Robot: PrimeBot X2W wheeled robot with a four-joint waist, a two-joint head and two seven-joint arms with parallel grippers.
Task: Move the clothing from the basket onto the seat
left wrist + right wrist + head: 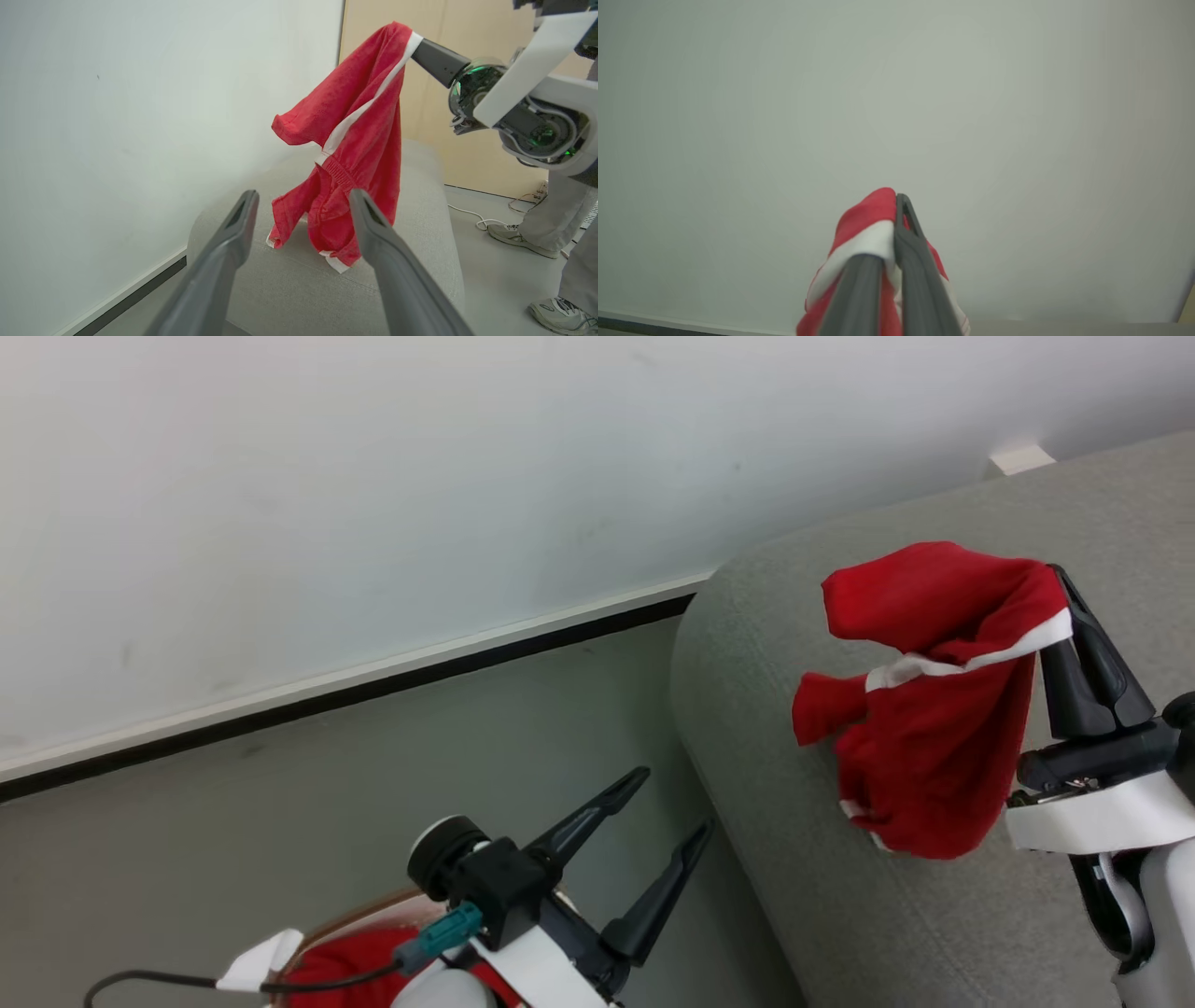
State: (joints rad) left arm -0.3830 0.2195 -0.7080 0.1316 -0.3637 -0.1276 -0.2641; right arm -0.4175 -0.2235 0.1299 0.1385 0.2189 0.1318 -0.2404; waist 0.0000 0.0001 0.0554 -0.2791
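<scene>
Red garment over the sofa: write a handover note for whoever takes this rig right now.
Left gripper: open, empty, by the basket.
Right gripper: shut on the red garment at its white trim, holding it raised over the grey sofa; whether its hem touches the cushion is unclear.
Done: one garment is out of the basket and over the sofa.
Left: release it onto the sofa, then fetch the red clothing lying in the basket.

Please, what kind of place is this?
Probably an indoor test room arranged like a living room: a grey sofa near a bare white wall, a loose cable on the floor, and a person's shoes nearby.
</scene>
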